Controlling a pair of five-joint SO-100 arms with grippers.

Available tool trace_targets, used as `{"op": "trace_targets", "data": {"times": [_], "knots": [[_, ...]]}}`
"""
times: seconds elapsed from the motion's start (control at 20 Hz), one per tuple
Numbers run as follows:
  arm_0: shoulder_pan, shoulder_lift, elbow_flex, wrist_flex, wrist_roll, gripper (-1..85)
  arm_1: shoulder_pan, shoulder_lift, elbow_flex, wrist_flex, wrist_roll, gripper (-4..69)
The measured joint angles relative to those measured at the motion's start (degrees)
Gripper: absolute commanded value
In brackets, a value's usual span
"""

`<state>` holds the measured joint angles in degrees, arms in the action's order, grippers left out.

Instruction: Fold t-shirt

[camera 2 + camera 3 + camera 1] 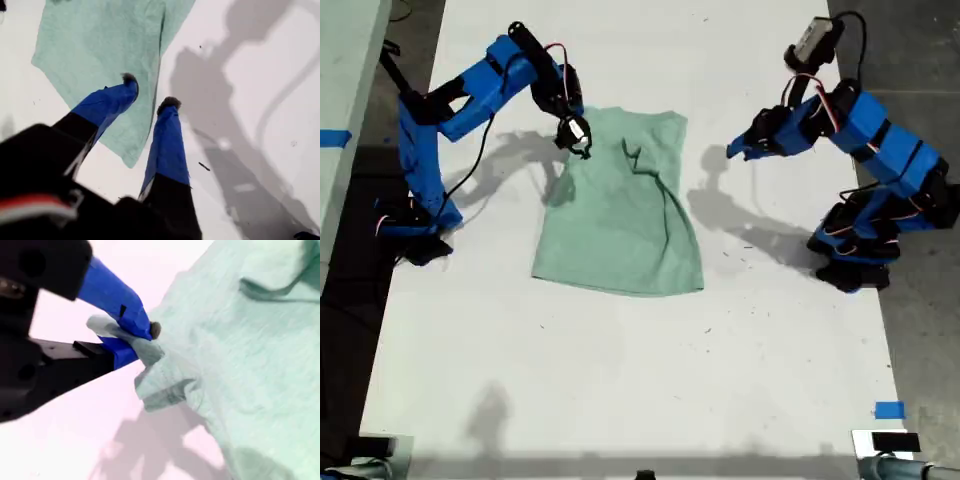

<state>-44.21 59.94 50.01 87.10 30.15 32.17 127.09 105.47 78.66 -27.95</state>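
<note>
On the table (pixel 620 400), t-shirt (pixel 620 220) edge pinched by my second gripper (pixel 137 342); my first gripper (pixel 149 92) parted, empty.

T-shirt (pixel 620 220) soft matt cloth; table (pixel 620 380) smooth, prob. matt.

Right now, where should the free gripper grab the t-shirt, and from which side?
Take the t-shirt at its top corner on the exterior view's right, approaching from that side. That edge lies flat and unheld, nearest my first gripper, mirroring my second gripper pinching the opposite edge.
</note>
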Motion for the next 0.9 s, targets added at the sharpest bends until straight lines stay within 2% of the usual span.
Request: {"op": "trace_targets", "data": {"times": [0.15, 0.25, 0.4, 0.5, 0.7, 0.9], "knots": [[4.9, -3.9, -1.9, -7.9, 0.0, 0.1, -1.1, 0.4, 0.8, 0.0, 1.1, 13.2], [5.5, -7.6, -4.2, -12.3, 0.8, 18.6, -2.1, 1.1, 1.9, 0.0, 2.1, 13.2], [5.7, -9.0, -4.3, -17.8, 5.0, 22.6, -3.2, 2.8, 4.5, -0.9, 3.3, 13.1], [6.5, -7.8, -4.6, -19.2, 8.9, 23.5, -3.7, 3.7, 6.4, -1.8, 4.1, 13.1], [8.1, 2.5, -4.7, -17.2, 12.7, 22.8, -3.9, 6.1, 10.0, -3.1, 5.4, 13.1], [11.5, 14.1, -2.0, -6.2, 12.7, 22.4, -6.3, 9.9, 12.3, -3.3, 6.2, 12.4]]}}
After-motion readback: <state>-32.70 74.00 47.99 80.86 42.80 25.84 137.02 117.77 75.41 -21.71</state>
